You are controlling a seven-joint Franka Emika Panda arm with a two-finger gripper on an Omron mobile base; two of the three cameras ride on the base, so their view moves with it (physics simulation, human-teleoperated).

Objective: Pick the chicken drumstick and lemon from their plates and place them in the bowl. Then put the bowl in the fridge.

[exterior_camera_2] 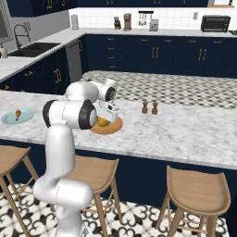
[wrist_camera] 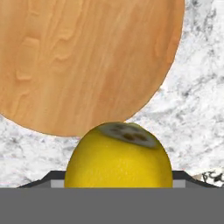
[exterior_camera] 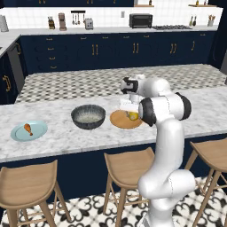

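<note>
The yellow lemon [wrist_camera: 118, 157] sits between my gripper's [wrist_camera: 118, 178] dark finger tips, which press on both of its sides just over the orange-tan wooden plate [wrist_camera: 87, 57]. From the base, the lemon [exterior_camera: 132, 116] [exterior_camera_2: 102, 122] shows at the wooden plate's [exterior_camera: 119, 121] [exterior_camera_2: 115, 127] edge, under the lowered hand. The dark grey bowl [exterior_camera: 88, 116] stands left of that plate with nothing in it. Further left, the chicken drumstick [exterior_camera: 28, 129] [exterior_camera_2: 17, 114] lies on the pale blue plate [exterior_camera: 40, 128] [exterior_camera_2: 7, 118]. The fridge is out of view.
All of this rests on a marble island counter [exterior_camera: 62, 137]. Two small wooden shakers [exterior_camera_2: 149, 108] stand right of the wooden plate. Wooden stools [exterior_camera: 126, 166] line the counter's near side. Navy cabinets run along the back wall.
</note>
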